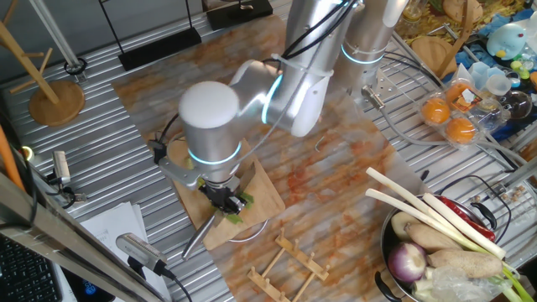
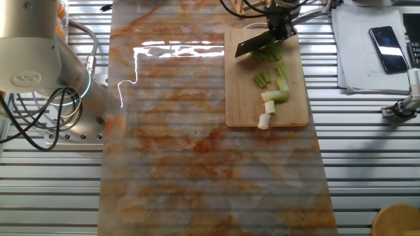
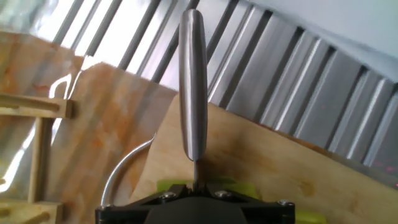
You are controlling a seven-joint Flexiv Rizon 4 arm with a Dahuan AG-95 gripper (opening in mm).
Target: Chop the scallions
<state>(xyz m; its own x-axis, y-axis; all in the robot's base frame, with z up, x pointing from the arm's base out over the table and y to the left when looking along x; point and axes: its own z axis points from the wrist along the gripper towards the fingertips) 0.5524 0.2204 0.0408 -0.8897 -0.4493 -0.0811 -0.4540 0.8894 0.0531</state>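
My gripper [image 1: 223, 196] is shut on a steel knife, whose handle [image 1: 198, 238] sticks out toward the lower left. It holds the knife over the near end of the wooden cutting board [image 1: 267, 195]. In the other fixed view the gripper [image 2: 279, 23] holds the blade [image 2: 252, 44] tilted over the green scallion leaves [image 2: 269, 54]. Several short cut white and green scallion bits [image 2: 275, 96] lie further along the board [image 2: 243, 98], one at its edge [image 2: 264, 120]. The hand view shows the round steel handle [image 3: 192, 87] and a strip of green scallion [image 3: 166, 185] by the black fingers.
A metal bowl [image 1: 388, 252] at the front right holds long white leek stalks [image 1: 436, 220], a red onion and roots. A wooden rack [image 1: 289, 260] lies in front of the board. Oranges in a clear pack [image 1: 449, 113] sit at the right. A phone [image 2: 385, 49] lies on papers.
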